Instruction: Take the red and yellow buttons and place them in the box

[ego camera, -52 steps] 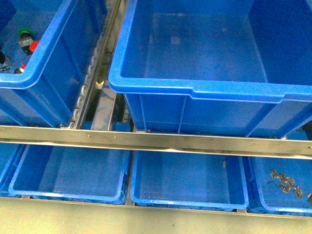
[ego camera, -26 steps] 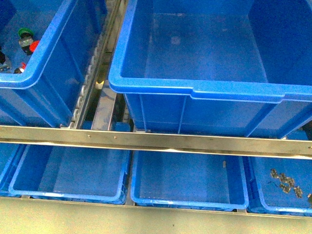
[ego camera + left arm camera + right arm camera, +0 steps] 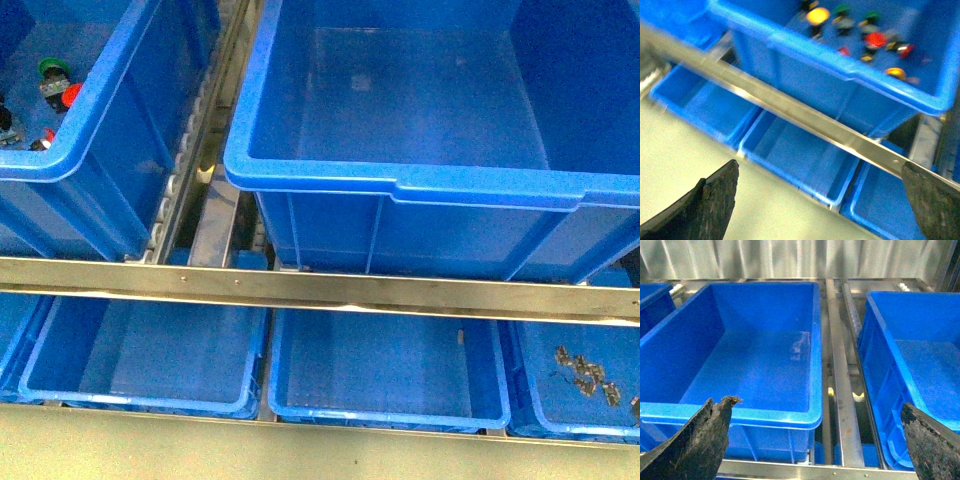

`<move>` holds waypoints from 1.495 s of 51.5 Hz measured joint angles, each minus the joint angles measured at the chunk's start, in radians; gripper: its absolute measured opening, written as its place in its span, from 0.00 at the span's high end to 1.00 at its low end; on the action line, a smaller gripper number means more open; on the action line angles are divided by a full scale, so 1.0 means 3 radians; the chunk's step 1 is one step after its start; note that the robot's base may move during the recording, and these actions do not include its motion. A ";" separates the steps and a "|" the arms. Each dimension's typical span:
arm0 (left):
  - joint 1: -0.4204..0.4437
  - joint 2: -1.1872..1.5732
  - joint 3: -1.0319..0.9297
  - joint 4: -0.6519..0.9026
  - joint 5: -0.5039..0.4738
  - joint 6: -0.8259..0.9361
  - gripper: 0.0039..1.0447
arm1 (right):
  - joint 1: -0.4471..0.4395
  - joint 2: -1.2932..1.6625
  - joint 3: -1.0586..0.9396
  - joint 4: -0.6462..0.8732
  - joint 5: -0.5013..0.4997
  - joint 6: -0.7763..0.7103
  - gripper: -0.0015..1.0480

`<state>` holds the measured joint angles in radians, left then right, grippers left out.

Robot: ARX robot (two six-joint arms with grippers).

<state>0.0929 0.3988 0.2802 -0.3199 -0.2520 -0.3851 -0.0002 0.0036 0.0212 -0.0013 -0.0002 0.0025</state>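
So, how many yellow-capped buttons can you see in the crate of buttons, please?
2: one yellow button beside the green buttons, the other close to the crate's rim; more may be hidden.

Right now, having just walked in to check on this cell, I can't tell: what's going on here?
Nothing has been picked yet. The left gripper is open and empty, looking over a metal rail at the crate that holds the red button and yellow button among green ones. The right gripper, also open and empty, faces the box, which has nothing in it. Neither arm shows in the front view.
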 joint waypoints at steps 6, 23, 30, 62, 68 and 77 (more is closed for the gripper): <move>0.0668 0.0656 0.0610 0.0429 0.0401 0.0033 0.07 | 0.0000 0.0000 0.0000 0.0000 -0.0001 0.0000 0.06; 0.1102 0.2553 0.2076 0.0666 0.1301 0.1127 0.07 | 0.0000 0.0000 0.0000 0.0000 -0.0001 -0.0001 0.06; 0.0999 0.3418 0.2485 0.0635 0.1314 0.1246 0.07 | 0.0000 0.0001 0.0000 0.0000 0.0003 0.0000 0.06; 0.0228 0.5591 0.4335 0.0244 0.1325 0.1626 0.07 | 0.0000 0.0000 0.0000 0.0000 0.0000 0.0000 0.06; 0.0195 0.5806 0.4480 0.0228 0.1291 0.1672 0.07 | 0.0000 0.0000 0.0000 0.0000 0.0000 0.0000 0.06; 0.0188 0.6106 0.4657 0.0192 0.1264 0.1729 0.07 | 0.0000 0.0000 0.0000 0.0000 0.0000 0.0000 0.06</move>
<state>0.1493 2.2307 1.6772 -0.2623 0.1272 0.1337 -0.0002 0.0036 0.0212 -0.0013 -0.0002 0.0025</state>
